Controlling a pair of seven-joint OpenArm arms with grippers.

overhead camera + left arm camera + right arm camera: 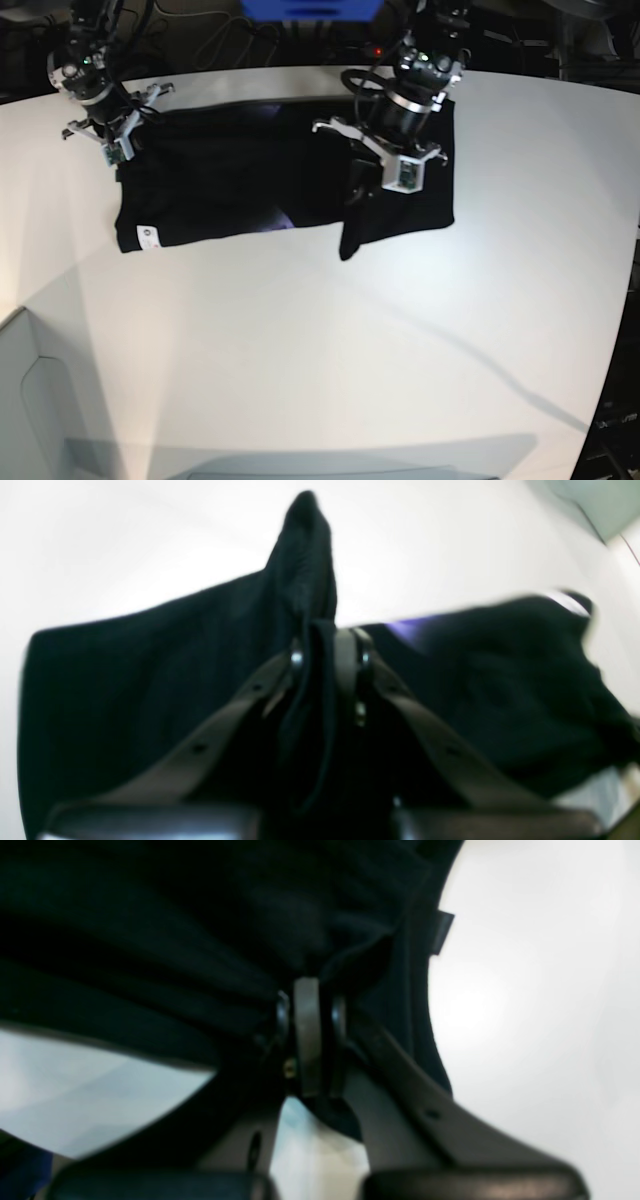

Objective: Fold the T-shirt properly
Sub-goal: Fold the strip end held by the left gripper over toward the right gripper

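Observation:
The black T-shirt (230, 190) lies spread across the far part of the white table (330, 340), with a small white tag (145, 235) at its near left corner. My left gripper (362, 182) is shut on a bunched fold of the cloth near the middle right, and a dark flap hangs from it toward the table. In the left wrist view the left gripper (327, 650) pinches a ridge of T-shirt (150, 670). My right gripper (122, 160) is at the shirt's left edge. In the right wrist view the right gripper (310, 1010) is shut on gathered T-shirt (200, 915).
A blue object (310, 8) and cables (230, 40) sit behind the table's far edge. A pale grey panel (30, 400) stands at the near left corner. Bare white tabletop stretches in front of the shirt and to the right.

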